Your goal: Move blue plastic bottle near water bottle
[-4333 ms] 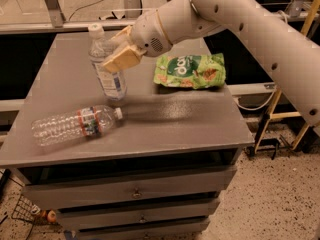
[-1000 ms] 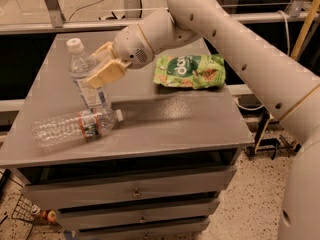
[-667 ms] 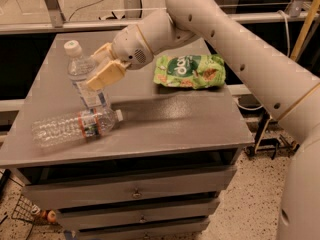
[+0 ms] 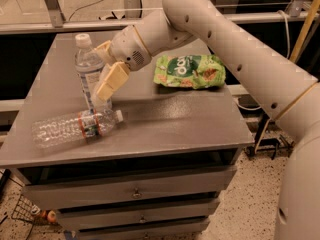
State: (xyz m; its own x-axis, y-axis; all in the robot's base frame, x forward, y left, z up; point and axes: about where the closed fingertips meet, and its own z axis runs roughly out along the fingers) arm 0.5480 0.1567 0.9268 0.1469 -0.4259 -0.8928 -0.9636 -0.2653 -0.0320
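The blue plastic bottle (image 4: 89, 66), clear with a white cap and a white-blue label, stands slightly tilted at the left of the grey table (image 4: 165, 119). Its base is right behind the water bottle. The water bottle (image 4: 75, 127), ribbed with a red-green label band, lies on its side near the front left edge, cap pointing right. My gripper (image 4: 106, 66) is open at the blue plastic bottle from its right side. One tan finger (image 4: 112, 81) crosses the bottle's lower body, and the other finger sits behind it.
A green chip bag (image 4: 190, 71) lies at the back right of the table. My white arm (image 4: 225, 39) reaches in from the right above it. Drawers (image 4: 135, 191) sit below the tabletop. Metal frame rails run behind the table.
The gripper has carried the blue plastic bottle from the table's back left down toward the front. Over the last second it shifted slightly right, close behind the lying water bottle.
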